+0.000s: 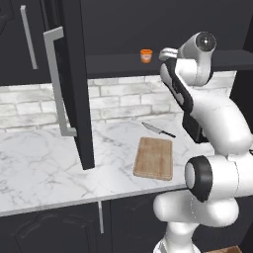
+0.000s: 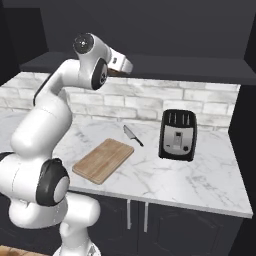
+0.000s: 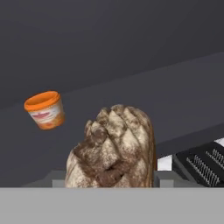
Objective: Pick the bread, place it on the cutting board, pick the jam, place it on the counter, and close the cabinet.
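1 bread (image 3: 111,148), 1 jam (image 1: 146,55), 1 cutting board (image 1: 154,157), 1 knife (image 1: 158,130) and 1 toaster (image 2: 178,134) are in sight. With the jam as landmark: it stands on the shelf (image 1: 113,64) of the open cabinet (image 1: 74,84), above the surface (image 1: 44,168). The tool (image 3: 111,181) is up at that shelf, beside the jam on the toaster's side. The bread sits right between the tool's fingers, close to the hand camera and well apart from the jam. The fingertips are mostly cut off by the picture's lower edge, so I cannot tell whether they press the loaf. In the base views the arm hides the bread. The cutting board lies bare on the surface below the jam, the knife just behind it.
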You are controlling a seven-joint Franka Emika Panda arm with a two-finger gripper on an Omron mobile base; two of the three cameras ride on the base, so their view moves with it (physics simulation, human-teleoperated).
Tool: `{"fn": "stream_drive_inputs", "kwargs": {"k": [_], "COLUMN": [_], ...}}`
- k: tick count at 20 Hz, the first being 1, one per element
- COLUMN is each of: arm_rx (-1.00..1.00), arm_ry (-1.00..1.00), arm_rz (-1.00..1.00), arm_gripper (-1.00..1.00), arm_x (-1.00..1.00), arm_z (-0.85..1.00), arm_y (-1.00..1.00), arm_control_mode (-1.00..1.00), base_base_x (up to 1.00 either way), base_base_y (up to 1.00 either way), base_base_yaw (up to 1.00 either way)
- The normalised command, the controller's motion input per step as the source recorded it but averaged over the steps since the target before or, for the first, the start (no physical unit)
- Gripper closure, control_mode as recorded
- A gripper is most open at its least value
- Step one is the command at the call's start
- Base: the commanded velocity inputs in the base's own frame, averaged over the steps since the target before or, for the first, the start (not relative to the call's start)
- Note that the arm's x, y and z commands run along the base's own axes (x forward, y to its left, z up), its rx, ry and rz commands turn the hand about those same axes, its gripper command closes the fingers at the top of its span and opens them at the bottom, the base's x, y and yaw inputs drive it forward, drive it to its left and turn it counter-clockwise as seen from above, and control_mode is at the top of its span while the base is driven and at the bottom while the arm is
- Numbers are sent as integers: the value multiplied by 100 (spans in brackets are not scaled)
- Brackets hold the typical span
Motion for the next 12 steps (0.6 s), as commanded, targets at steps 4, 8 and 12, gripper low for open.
{"fn": "stream_drive_inputs", "kwargs": {"k": [4,8,12], "arm_rx": [1,4,5], "arm_ry": [0,0,0], "arm_rz": [0,0,5], "arm_gripper": [100,100,100], "arm_x": [-96,-92,-77], "arm_z": [-5,-17,-37], "arm_y": [0,0,3], "arm_control_mode": [-100,-100,-100], "base_base_x": [0,0,0], "base_base_y": [0,0,0], "base_base_yaw": [0,0,0]}}
